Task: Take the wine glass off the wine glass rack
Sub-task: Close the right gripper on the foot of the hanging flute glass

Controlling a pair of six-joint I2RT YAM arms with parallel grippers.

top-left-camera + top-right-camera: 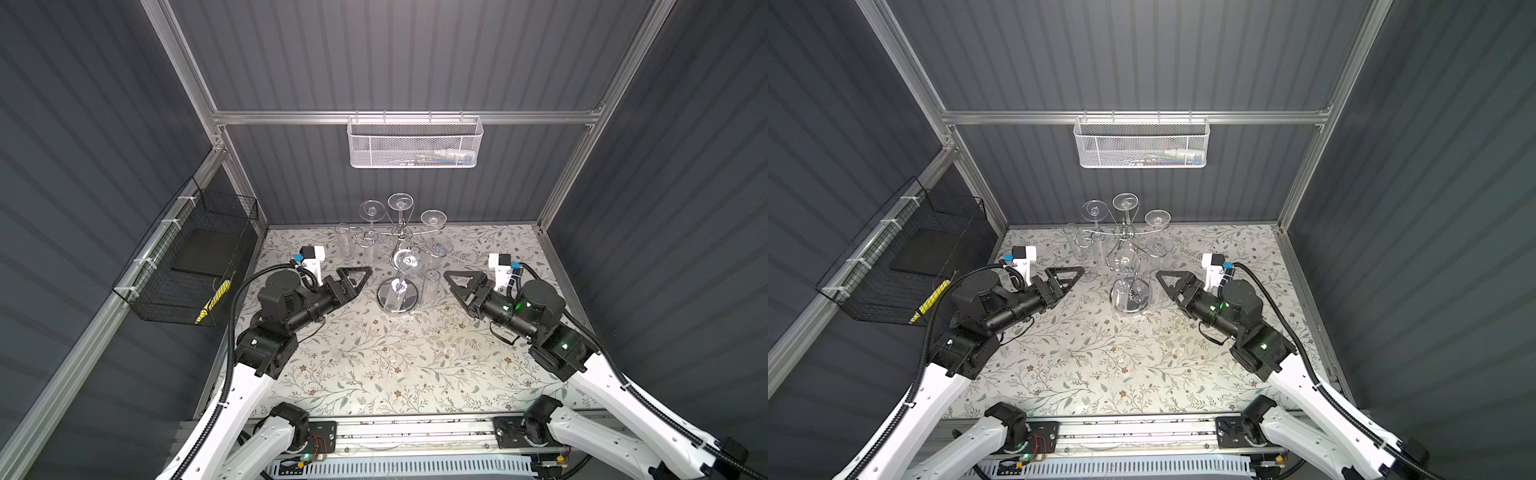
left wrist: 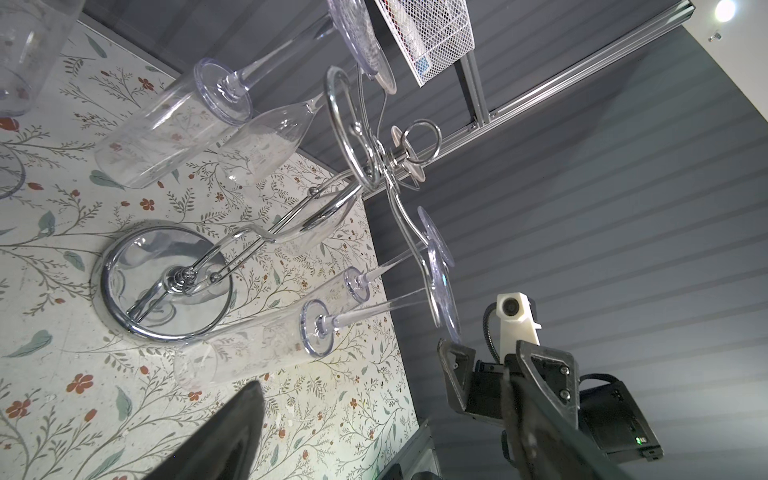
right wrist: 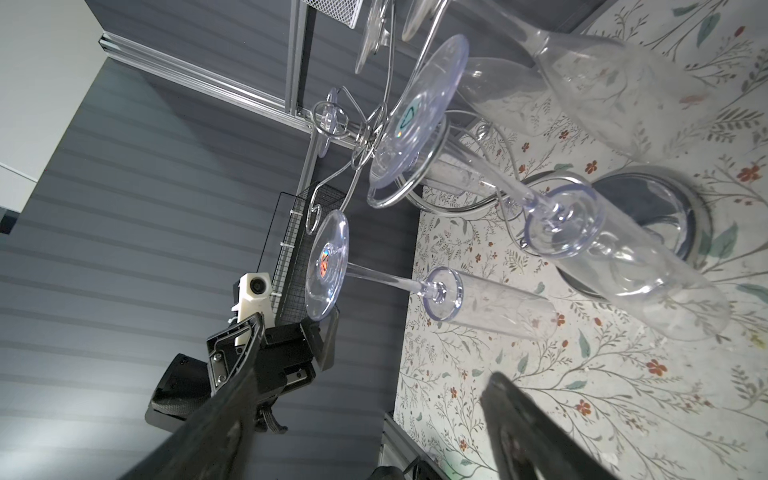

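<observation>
One wine glass rack (image 1: 409, 297) of chrome wire stands on the floral table (image 1: 374, 365), directly between the left gripper (image 1: 366, 272) and the right gripper (image 1: 448, 275) and just ahead of both sets of tips. Clear wine glasses (image 1: 400, 201) hang from it upside down, feet caught in the curled arms and bowls pointing down. Five feet can be counted in both top views, but the clear bowls overlap and I cannot tell the full number. One wine glass (image 1: 432, 286), a narrow flute shape, hangs just beside the right gripper's tip; whether they touch I cannot tell.

There are two baskets. One white mesh basket (image 1: 415, 145) hangs on the back rail, high above and well beyond both grippers. One black wire basket (image 1: 174, 299) hangs on the side wall, well out on the left gripper's outer side.

There are two arms. Each rises from the near rail, bends at a raised elbow and runs its forearm high over the table, angled inward at the rack, so the pair mirror one another. Each gripper is rolled onto its side, so a top view shows one triangular finger lying over the other. Each carries one white wrist camera (image 1: 316, 259).

The left gripper is released, fingers spread wide with nothing between them. The right gripper's fingers also stand well apart and hold nothing
</observation>
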